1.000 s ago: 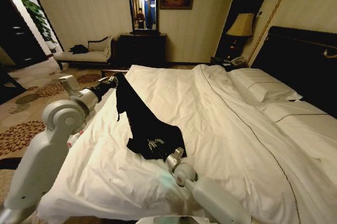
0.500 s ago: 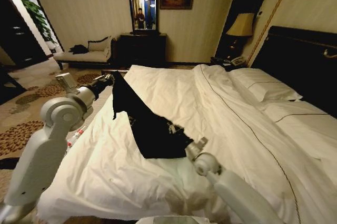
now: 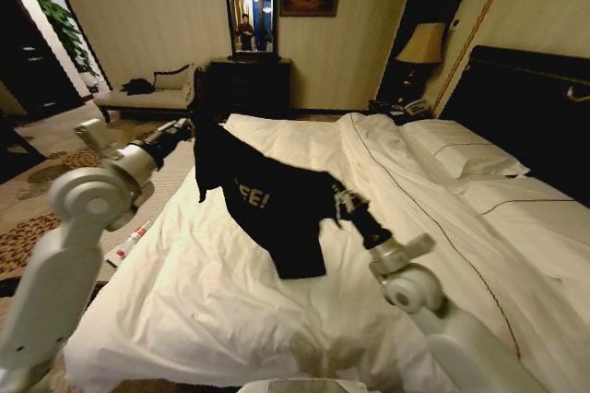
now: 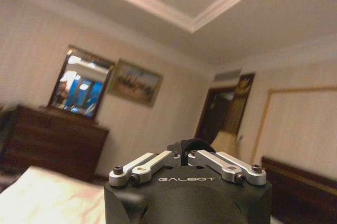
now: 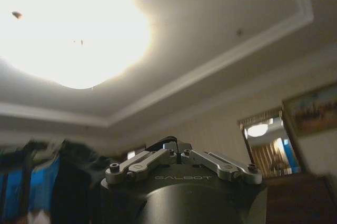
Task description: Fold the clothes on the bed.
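The left gripper (image 3: 191,125) sits clamped at upper left; the right gripper (image 3: 337,197), likewise clamped, is raised mid-frame.

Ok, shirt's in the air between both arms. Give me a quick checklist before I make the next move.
1. Left gripper shut on the T-shirt: ok, dark cloth shows pinched between its fingers in the left wrist view.
2. Right gripper shut on the T-shirt: ok, cloth also shows at its closed fingers.
3. Shirt lifted off the bed: mostly ok, it hangs between the arms; whether the lower hem touches the duvet, cannot tell.
4. Shirt spread flat: not ok, it sags and bunches, only part of the lettering reads.
5. Landing area on the duvet below: ok, bare white bedding.
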